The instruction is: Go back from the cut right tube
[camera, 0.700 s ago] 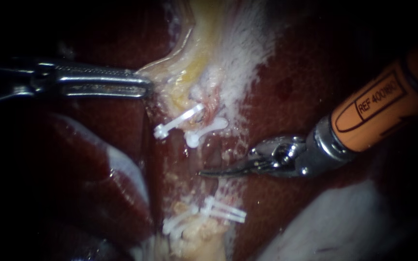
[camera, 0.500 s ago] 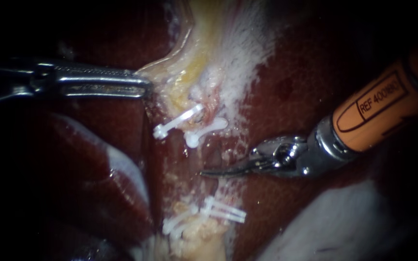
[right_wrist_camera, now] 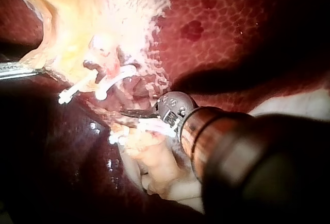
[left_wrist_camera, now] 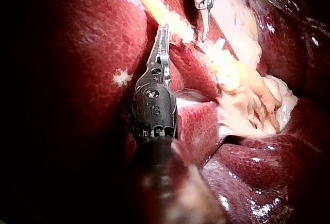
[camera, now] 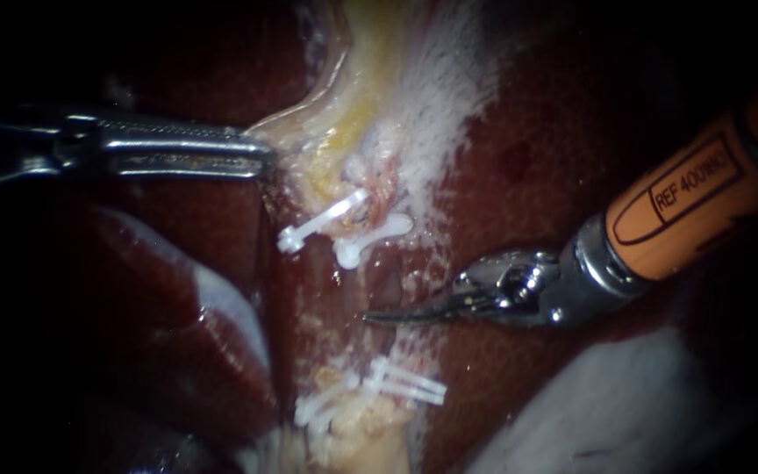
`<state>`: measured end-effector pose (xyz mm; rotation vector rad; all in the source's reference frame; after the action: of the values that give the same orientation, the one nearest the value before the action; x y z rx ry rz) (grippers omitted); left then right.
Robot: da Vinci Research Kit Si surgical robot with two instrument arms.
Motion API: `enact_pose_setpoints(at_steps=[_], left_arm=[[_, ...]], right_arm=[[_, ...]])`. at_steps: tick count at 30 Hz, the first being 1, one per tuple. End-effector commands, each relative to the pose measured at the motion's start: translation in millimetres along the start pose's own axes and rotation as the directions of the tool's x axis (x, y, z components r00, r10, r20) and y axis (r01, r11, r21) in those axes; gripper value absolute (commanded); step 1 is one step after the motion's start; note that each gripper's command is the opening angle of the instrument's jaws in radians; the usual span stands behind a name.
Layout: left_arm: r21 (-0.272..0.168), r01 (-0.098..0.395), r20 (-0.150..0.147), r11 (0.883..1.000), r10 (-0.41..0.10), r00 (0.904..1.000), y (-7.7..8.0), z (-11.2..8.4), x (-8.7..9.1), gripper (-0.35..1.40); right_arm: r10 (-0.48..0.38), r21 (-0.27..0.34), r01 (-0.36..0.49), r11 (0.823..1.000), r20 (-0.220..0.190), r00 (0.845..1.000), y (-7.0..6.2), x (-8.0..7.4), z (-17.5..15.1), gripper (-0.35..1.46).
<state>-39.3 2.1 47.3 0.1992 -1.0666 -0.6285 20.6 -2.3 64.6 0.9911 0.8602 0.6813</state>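
The right instrument (camera: 370,317) has its two slim curved blades pressed together to a single dark point, with nothing between them. The point lies in the gap of the cut right tube (camera: 386,283), touching or just above the raw bed; I cannot tell which. The tube's upper stump sits under a white clip (camera: 375,235), with a second upper clip (camera: 322,219) beside it. Its lower stump carries the lower clips (camera: 410,384), near the pale fatty lump at the bottom. Dark liver (camera: 528,149) lies on both sides of this strip.

The left instrument (camera: 261,158) comes in level, well apart from the blades. Its jaws are closed on the edge of a yellowish tissue flap (camera: 326,132), drawing it sideways.

The tube looks soft, wet and thin-walled, so I judge it would tear or shed a clip if dragged. This step needs no hold on it. If a hold were needed, the fatty tissue beside a stump looks safer than the clipped end. The blades should leave closed, straight back along their shaft, clear of both clip groups.

Against the frame from 0.7 s ago, the right instrument's wrist and orange shaft have slid slightly toward the right edge. The blade point has crept only a little out of the gap. The left instrument, the flap and all the clips lie as they did
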Motion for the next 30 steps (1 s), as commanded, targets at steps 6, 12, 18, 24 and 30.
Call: enact_pose_setpoints(at_steps=[6, 12, 18, 24, 30], left_arm=[[-0.001, 0.000, 0.000, 1.000, 0.000, 1.0000, 0.0, 0.0, 0.0, -0.35], [-0.001, 0.000, 0.000, 1.000, 0.000, 1.0000, 0.0, -0.1, 0.0, -0.35], [-0.001, 0.000, 0.000, 1.000, 0.000, 1.0000, 0.0, -0.1, 0.0, -0.35], [-0.002, -0.001, 0.000, 1.000, 0.001, 1.0000, -0.1, 0.0, 0.1, -0.35], [-0.002, -0.001, 0.000, 1.000, 0.001, 1.0000, -0.1, -0.1, 0.2, -0.35]], right_arm=[[0.001, 0.005, -0.001, 1.000, -0.005, 1.000, 0.1, -0.1, 0.0, 0.27], [-0.017, 0.007, 0.017, 1.000, -0.007, 1.000, 0.1, -0.1, 0.0, 0.41], [-0.041, 0.006, 0.041, 0.999, -0.008, 0.999, 0.1, -0.2, -0.3, 0.51], [-0.105, 0.002, 0.105, 0.994, -0.012, 0.994, 0.3, -0.3, -1.1, 0.61], [-0.264, -0.016, 0.264, 0.964, -0.020, 0.964, 0.3, -0.2, -2.6, 0.91]])
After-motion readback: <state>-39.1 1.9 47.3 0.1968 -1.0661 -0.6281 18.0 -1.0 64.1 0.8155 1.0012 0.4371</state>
